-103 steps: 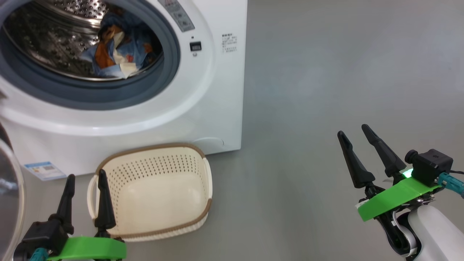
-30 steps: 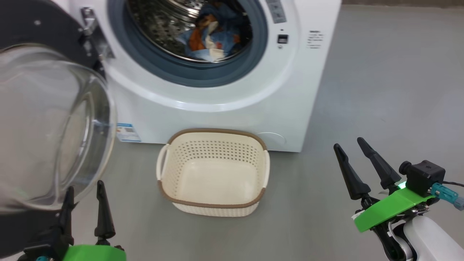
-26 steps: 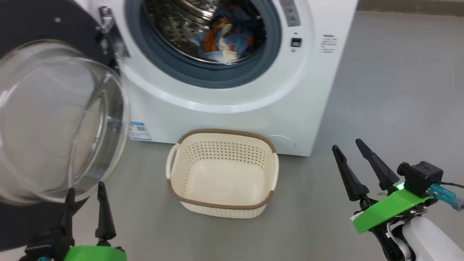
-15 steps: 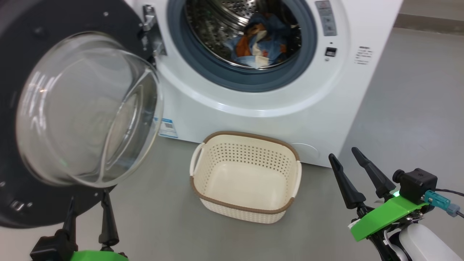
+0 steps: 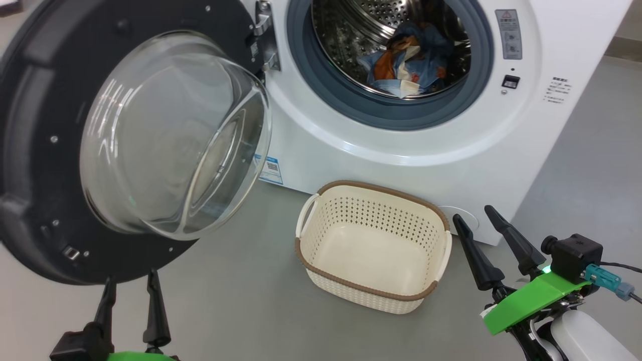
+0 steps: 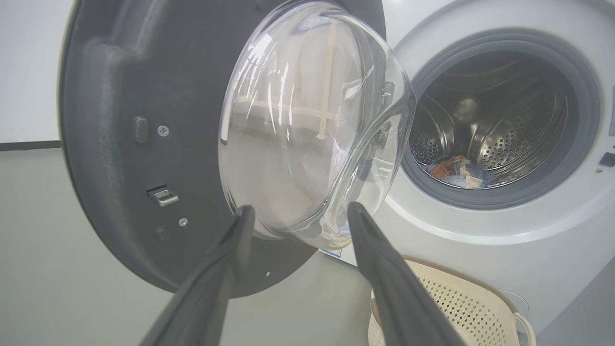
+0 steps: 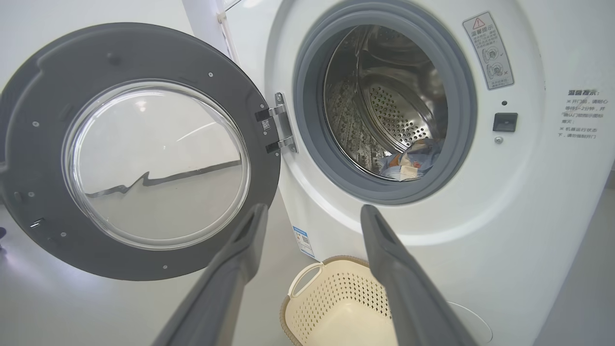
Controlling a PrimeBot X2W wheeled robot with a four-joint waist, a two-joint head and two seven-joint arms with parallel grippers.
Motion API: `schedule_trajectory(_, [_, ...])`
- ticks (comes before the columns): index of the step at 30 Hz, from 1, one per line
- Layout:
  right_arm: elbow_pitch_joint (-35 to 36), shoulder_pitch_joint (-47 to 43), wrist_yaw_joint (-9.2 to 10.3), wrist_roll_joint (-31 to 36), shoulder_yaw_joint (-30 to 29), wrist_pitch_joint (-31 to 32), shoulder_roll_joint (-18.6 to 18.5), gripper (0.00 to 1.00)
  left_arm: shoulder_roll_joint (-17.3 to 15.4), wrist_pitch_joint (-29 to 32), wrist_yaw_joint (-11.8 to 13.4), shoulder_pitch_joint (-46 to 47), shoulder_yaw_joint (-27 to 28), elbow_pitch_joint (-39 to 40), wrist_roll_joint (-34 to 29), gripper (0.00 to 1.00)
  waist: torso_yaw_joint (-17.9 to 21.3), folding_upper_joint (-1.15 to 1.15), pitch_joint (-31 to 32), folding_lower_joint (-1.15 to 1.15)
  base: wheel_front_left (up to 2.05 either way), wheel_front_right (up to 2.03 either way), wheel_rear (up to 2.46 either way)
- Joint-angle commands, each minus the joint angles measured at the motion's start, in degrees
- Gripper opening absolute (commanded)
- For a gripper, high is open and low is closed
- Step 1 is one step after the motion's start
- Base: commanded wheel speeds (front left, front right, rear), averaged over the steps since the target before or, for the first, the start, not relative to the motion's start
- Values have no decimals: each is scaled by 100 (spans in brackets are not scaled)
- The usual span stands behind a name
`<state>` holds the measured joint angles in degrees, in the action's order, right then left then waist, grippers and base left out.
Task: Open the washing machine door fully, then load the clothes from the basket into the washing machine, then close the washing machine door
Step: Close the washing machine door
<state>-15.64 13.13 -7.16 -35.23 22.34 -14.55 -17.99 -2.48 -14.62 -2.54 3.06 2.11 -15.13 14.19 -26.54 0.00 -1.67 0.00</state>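
The left gripper [image 5: 131,277] and right gripper [image 5: 471,212] hold fingers apart, empty; the door [image 5: 30,125] stands wide open, clothes [image 5: 409,62] inside the drum [image 5: 351,50].

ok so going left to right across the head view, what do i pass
door → basket → right gripper
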Motion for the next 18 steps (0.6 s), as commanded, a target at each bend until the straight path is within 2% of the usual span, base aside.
schedule_trajectory(1, [108, -22, -33, 60, 101, -45, -47, 100, -83, -12, 37, 66, 149, 140, 44, 100, -50, 0, -9, 0, 0, 0, 0])
schedule_trajectory(18, [82, -10, -33, 40, 105, -45, -9, 100, -128, -21, 112, 43, 135, 190, 109, 100, -74, 0, 11, 0, 0, 0, 0])
